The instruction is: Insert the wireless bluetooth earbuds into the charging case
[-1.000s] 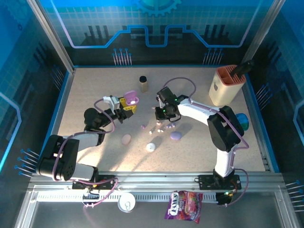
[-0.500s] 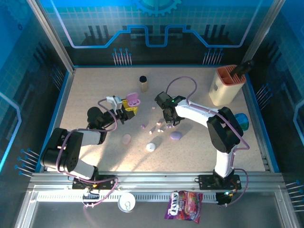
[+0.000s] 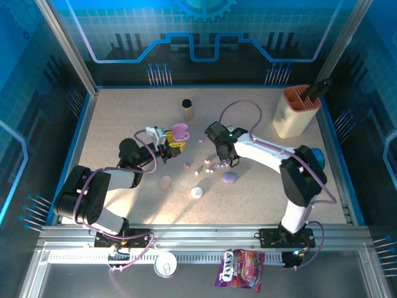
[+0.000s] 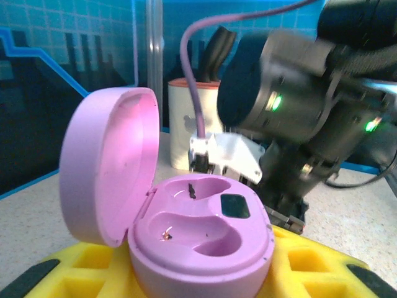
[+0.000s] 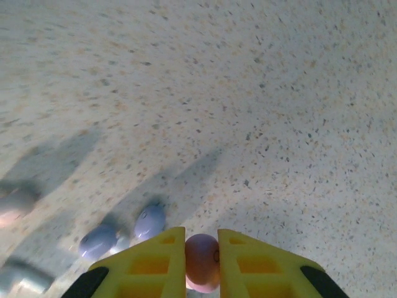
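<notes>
My right pincer (image 5: 201, 239) is pinched tight on one tiny pale pink plastic earbud (image 5: 201, 264) so I can carry it. Farther off, my left pincer (image 4: 200, 279) hugs the open purple pebble-shaped charging case (image 4: 205, 239), lid up, ready for it.

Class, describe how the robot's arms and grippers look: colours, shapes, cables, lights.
The left arm and right arm have white links, rounded black joints and a looping purple cable. Green lights glow on the right wrist. The left gripper and right gripper have blocky yellow fingers with black patches.
</notes>
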### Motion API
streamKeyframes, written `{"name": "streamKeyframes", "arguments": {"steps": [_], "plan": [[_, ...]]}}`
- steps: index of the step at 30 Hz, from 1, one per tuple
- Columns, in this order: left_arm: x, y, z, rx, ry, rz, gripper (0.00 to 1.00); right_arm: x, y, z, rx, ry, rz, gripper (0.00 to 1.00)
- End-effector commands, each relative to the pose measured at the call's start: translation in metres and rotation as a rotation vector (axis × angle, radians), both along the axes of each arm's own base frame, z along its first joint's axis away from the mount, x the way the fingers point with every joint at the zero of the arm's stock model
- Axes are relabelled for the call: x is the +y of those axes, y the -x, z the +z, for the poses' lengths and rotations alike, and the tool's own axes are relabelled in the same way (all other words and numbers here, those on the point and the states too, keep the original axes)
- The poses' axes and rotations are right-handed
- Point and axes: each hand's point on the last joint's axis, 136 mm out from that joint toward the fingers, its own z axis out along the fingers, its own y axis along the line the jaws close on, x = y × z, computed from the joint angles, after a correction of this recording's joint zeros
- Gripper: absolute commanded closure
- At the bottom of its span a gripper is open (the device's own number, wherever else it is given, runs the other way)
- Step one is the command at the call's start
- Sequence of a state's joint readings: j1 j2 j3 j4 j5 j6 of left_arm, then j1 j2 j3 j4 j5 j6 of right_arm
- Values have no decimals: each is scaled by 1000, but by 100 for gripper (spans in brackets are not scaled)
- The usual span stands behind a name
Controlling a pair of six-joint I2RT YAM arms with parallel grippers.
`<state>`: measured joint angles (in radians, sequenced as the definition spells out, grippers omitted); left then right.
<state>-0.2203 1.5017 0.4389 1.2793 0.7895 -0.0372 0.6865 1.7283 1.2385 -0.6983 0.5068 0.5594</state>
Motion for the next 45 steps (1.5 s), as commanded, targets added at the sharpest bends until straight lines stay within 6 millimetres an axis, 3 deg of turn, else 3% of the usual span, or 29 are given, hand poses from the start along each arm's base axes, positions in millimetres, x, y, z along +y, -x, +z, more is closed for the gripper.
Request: {"name": "streamKeyframes", "arguments": {"steps": [1, 5, 10, 14, 27, 45], "plan": [[-12, 3, 7, -70, -62, -25, 62, 26, -3, 41, -135, -160, 140, 85], [-18, 7, 7, -69, -64, -49, 62, 39, 6, 85, -288, -278, 295, 86], [-28, 18, 11, -56, -51, -115, 62, 68, 33, 153, -489, -467, 570, 87], [-34, 27, 12, -40, -41, -166, 62, 89, 52, 185, -524, -514, 738, 88], [-36, 41, 18, -18, -32, -214, 63, 138, 57, 201, -515, -531, 944, 89], [-36, 41, 28, -30, -20, -213, 63, 148, 53, 177, -454, -493, 969, 86]]}}
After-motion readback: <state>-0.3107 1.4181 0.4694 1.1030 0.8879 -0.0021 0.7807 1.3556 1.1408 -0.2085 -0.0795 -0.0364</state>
